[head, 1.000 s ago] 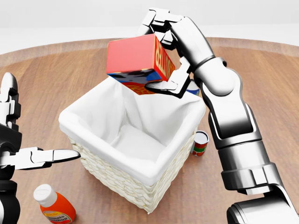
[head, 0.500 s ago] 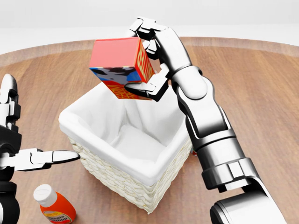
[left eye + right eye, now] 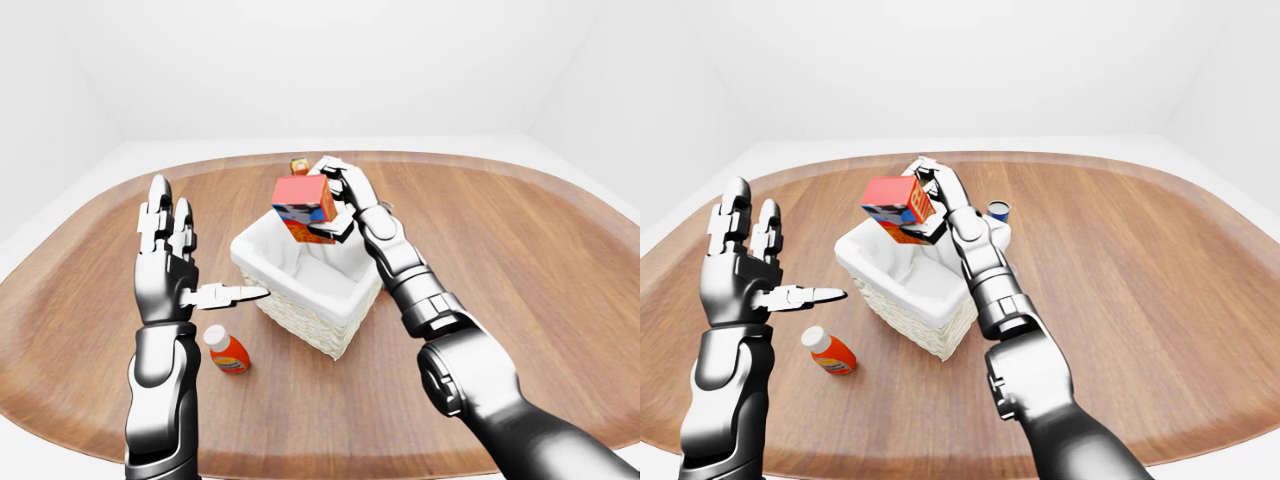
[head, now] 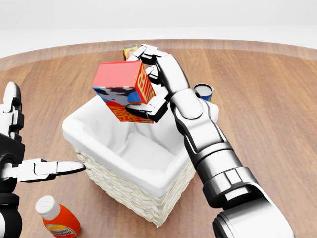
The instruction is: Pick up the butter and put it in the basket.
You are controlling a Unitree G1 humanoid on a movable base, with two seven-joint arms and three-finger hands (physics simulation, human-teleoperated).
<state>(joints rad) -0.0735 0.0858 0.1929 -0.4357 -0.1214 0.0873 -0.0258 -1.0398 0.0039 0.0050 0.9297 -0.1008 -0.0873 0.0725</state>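
The butter is a red box with a blue and white picture [image 4: 120, 90]. My right hand [image 4: 151, 84] is shut on it and holds it tilted above the white-lined wicker basket [image 4: 99, 171], over its upper-left part in the head view. The box is clear of the liner. My left hand [image 4: 20, 148] is open and empty at the left edge of the head view, its thumb pointing at the basket's left wall without touching it. Both hands show whole in the left-eye view, where the butter [image 3: 303, 204] hangs over the basket [image 3: 300, 310].
An orange bottle with a white cap [image 4: 57, 216] lies on the wooden table [image 4: 267, 99] below left of the basket. A blue-rimmed can [image 4: 203, 91] stands right of the basket behind my right arm. A small yellow box [image 4: 130, 51] sits beyond the butter.
My right hand has carried the butter leftward and slightly down over the basket. The can to the right has come into view. My left hand has stayed in place.
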